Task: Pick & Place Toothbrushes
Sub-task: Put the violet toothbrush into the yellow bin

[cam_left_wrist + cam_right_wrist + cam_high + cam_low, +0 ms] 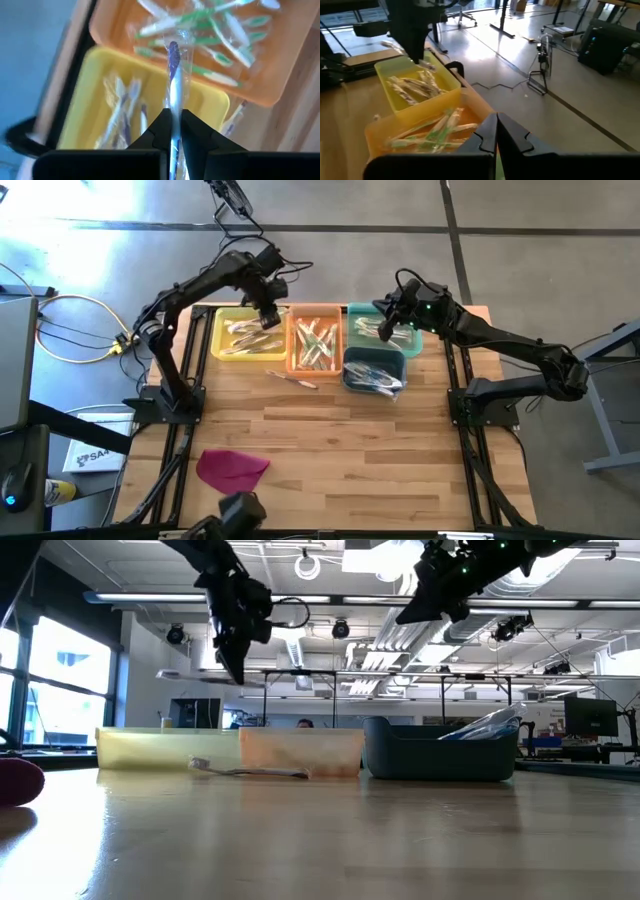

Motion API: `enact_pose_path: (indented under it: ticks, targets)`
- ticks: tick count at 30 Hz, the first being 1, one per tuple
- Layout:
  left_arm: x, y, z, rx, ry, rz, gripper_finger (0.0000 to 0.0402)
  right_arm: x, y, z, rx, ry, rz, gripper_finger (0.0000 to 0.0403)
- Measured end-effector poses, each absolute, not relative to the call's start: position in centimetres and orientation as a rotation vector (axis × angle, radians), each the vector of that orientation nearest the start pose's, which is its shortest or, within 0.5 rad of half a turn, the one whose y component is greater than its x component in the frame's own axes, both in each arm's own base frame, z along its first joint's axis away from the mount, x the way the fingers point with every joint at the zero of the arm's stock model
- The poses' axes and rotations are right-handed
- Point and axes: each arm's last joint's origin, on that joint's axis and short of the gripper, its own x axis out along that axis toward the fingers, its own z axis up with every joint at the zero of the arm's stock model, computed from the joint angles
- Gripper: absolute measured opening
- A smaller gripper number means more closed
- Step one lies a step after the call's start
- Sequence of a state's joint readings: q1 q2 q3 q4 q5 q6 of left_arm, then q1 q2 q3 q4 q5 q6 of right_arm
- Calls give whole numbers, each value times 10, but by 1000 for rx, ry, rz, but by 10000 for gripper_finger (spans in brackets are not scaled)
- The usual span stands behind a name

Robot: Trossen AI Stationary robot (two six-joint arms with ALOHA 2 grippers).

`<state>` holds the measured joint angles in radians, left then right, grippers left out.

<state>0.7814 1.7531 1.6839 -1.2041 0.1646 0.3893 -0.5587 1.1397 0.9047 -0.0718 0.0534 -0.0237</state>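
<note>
Sorting looks well advanced. Four bins sit at the far side of the table: a yellow bin (245, 335) on the left holding blue-and-white toothbrushes (122, 107), an orange bin (315, 340) with green ones (220, 27), a teal bin (385, 330) on the right, and a dark blue bin (372, 370) just in front of it with wrapped brushes poking over its rim.

Left gripper (172, 117) hangs above the seam between the yellow and orange bins, pinched shut on a wrapped blue brush (173, 75), which judging by colour belongs in the yellow bin. Right gripper (496, 125) hovers over the teal bin with its fingers nearly together and, as far as can be seen, nothing between them.

One loose brush (292, 378) lies on the bare wood just in front of the orange bin, not yet binned. A magenta cloth (230, 468) lies near the front left.
</note>
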Motion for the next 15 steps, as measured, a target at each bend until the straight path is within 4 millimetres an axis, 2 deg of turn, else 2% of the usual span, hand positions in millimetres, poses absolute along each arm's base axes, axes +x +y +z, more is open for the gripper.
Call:
enact_pose_path:
  ticks: [11,15]
  targets:
    - [222,255,250,-369,1270,315,20,214,-137,315,55,309,-631,3]
    - [213,255,228,-410,1292,327,20,214,-137,316,55,309,-631,3]
